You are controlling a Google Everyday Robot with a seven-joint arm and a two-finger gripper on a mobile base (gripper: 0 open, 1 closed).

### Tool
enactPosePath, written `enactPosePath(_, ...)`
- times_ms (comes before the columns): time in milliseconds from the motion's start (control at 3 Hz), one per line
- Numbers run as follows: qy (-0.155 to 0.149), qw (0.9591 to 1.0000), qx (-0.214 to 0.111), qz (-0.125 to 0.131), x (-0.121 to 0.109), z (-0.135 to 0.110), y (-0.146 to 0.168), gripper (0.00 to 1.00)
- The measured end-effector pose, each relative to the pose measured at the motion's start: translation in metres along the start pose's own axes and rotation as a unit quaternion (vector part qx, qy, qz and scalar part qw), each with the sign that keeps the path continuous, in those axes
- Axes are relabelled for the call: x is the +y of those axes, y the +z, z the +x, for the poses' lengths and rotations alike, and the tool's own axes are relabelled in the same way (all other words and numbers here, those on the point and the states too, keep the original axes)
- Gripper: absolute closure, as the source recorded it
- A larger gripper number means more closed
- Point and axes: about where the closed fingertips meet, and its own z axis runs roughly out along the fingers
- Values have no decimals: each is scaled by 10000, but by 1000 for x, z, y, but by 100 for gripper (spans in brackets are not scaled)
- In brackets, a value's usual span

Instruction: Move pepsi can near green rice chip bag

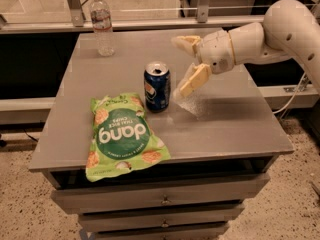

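Observation:
The pepsi can (157, 86) is dark blue with a silver top and stands upright on the grey table (240, 129), just beyond the top right corner of the green rice chip bag (122, 134). The bag lies flat at the table's front left, with a dark-green "dang" circle. My gripper (186, 63) is open and empty, raised above the table a little to the right of the can, its cream fingers (194, 79) spread apart and not touching the can.
A clear plastic water bottle (102, 24) stands at the table's back left corner. The table has drawers below its front edge. A railing and glass run behind the table. My white arm (280, 31) reaches in from the right.

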Motion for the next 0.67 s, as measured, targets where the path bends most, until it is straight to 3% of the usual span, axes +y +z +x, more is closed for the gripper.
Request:
enactPosePath(333,-179,9980,-4,604,-27,-19,-59,0)
enactPosePath(667,-321,9961,-66,823,-38,-34,-78,0)
